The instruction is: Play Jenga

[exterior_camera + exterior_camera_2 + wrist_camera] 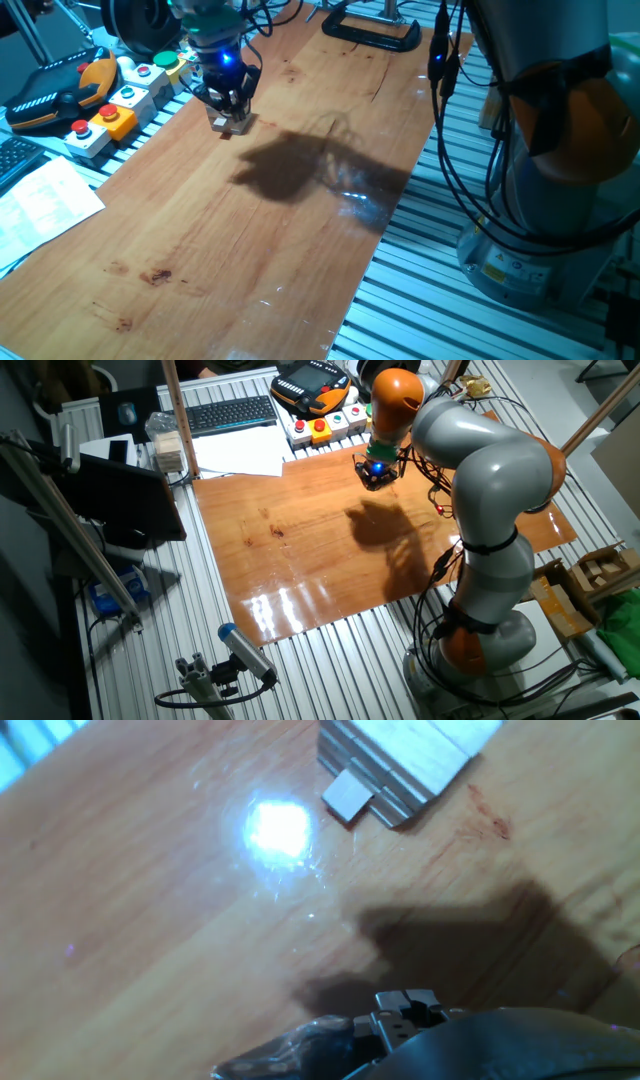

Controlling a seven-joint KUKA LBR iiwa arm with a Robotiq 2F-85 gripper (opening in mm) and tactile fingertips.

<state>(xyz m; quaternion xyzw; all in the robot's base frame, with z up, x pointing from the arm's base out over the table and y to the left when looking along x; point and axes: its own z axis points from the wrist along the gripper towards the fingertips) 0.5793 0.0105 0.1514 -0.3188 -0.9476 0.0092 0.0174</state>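
While the claw (232, 108) hangs directly over the Jenga tower (232, 124), its fingers' spacing cannot be told

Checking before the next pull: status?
Tool low over Jenga tower, jaw state unclear. One block sticks out at base. Button boxes close alongside.

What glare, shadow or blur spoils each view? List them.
Hand view: a white glare spot on the board beside the tower, soft focus, dark gripper shadow below. One fixed view: the arm's shadow blots the board. Other fixed view: window glare on the board's near edge.
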